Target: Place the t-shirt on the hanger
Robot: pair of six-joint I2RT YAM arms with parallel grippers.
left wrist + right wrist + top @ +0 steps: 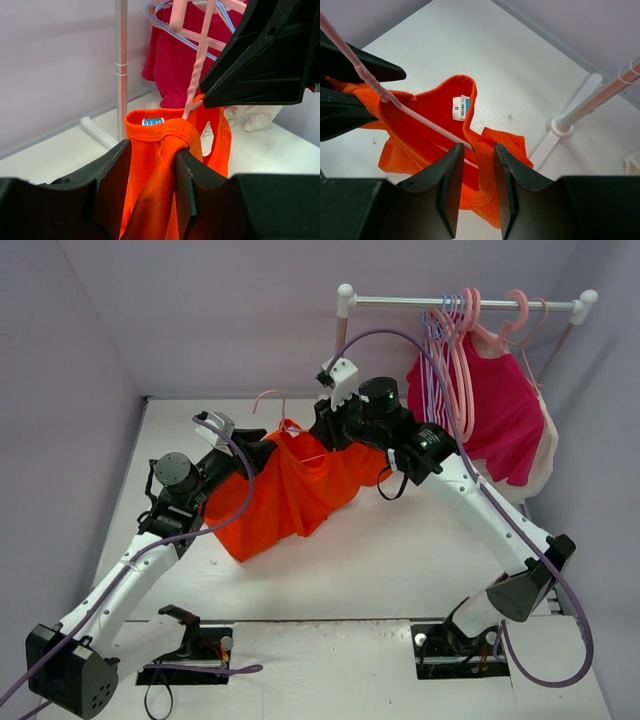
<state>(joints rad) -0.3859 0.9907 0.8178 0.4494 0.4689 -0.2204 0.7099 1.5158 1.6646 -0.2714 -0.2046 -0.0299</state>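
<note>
The left fingers [110, 180] pinch the bunched collar of the bright orange cloth t-shirt [290, 495]; the right fingers [447, 190] nip the collar by the end of the thin pale pink plastic hanger [420, 119] inside it.

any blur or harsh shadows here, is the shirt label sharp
Top external: soft even light, no harsh shadows around the bright orange cloth t-shirt. Left wrist: black fingers of the left hand lack detail, white neck label slightly soft. Right wrist: label crisp.

Left gripper [153, 165], right gripper [478, 156] pinched shut.
</note>
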